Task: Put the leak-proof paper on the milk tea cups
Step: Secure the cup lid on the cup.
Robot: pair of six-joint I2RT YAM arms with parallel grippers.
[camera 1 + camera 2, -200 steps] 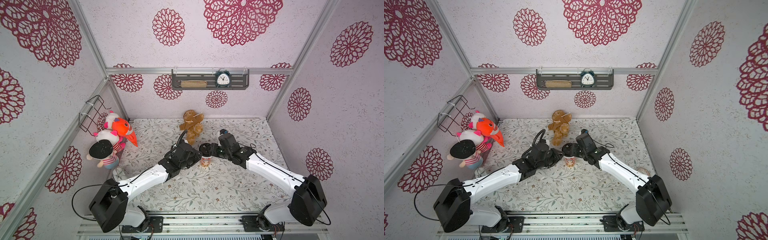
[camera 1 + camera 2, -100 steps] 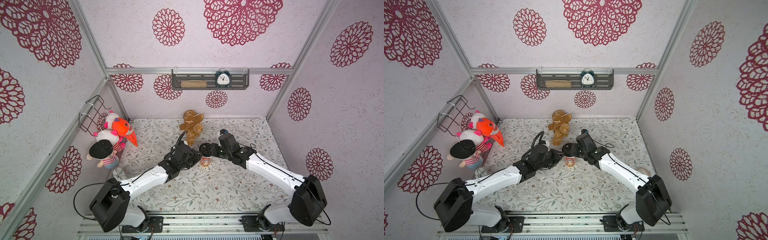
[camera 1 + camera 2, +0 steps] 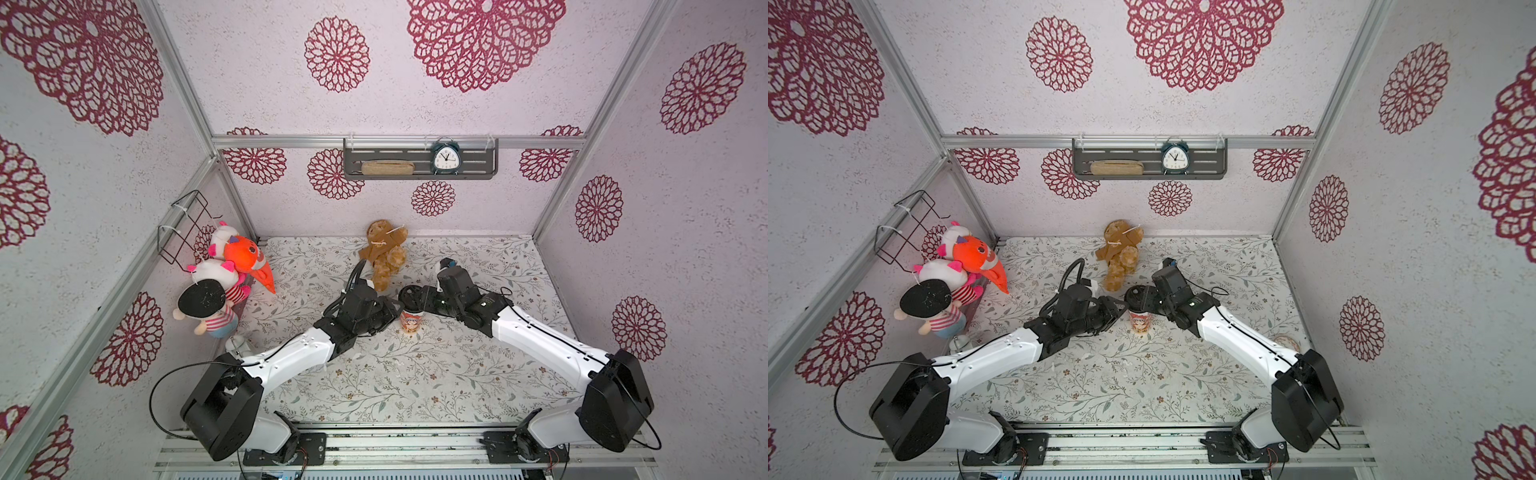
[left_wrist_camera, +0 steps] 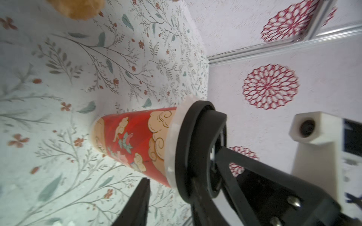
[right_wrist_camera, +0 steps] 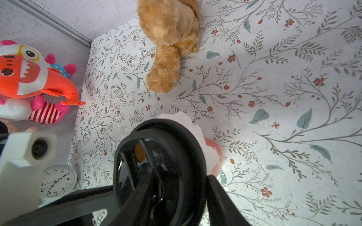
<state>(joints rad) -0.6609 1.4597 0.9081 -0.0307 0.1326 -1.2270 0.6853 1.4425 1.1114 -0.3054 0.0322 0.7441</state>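
Left hand [image 3: 394, 310] newly released, just left of milk tea cup [image 3: 411, 324] on worktop [image 3: 415, 374]. Leak-proof paper [image 4: 172, 140] drapes over cup rim; right hand [image 3: 420, 300] grasps black lid [image 4: 187, 148] set on paper.

text | hour numerals — white clock face [image 5: 56, 183] (2 through 11 legible) | else — none

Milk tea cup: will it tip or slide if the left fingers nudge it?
Likely tippy: the milk tea cup is tall, its base narrower than its rim. The black lid held on top by the right gripper may steady it.
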